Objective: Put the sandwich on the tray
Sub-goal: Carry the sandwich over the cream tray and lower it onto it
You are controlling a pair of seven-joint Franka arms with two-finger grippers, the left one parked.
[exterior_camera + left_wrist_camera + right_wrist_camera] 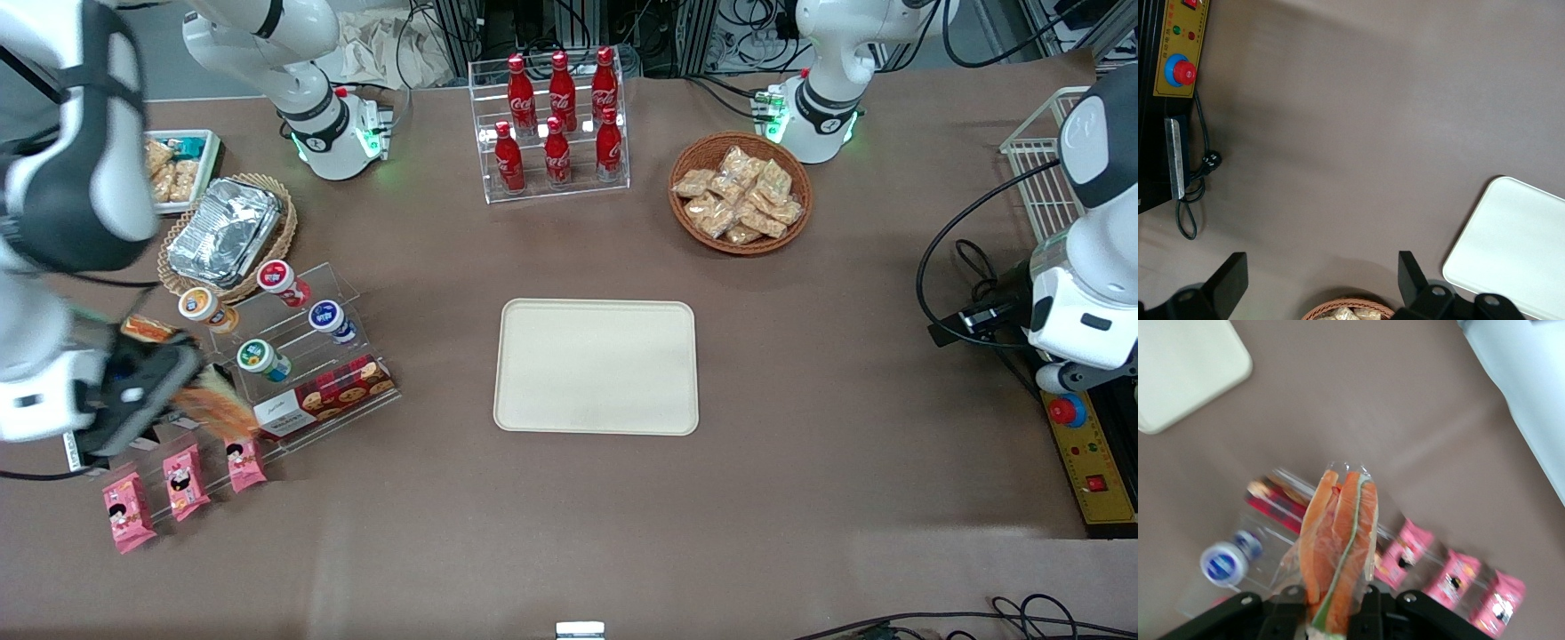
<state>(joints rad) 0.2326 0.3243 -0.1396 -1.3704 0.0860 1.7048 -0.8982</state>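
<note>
The sandwich (1338, 547) is a clear-wrapped wedge with orange, white and green layers on its cut edge. My right gripper (1331, 610) is shut on it and holds it in the air above the clear snack rack. In the front view the gripper (173, 391) and the sandwich (218, 404) are blurred, toward the working arm's end of the table. The cream-beige tray (596, 366) lies flat at the table's middle with nothing on it, well apart from the gripper. Its corner shows in the right wrist view (1185, 367) and in the left wrist view (1511, 247).
A clear stepped rack (302, 356) holds round-lidded cups and a red cookie box. Pink snack packets (182, 480) stand nearer the front camera. A foil container (222, 231) sits in a wicker basket. A rack of cola bottles (556, 120) and a basket of snack bags (740, 194) stand farther back.
</note>
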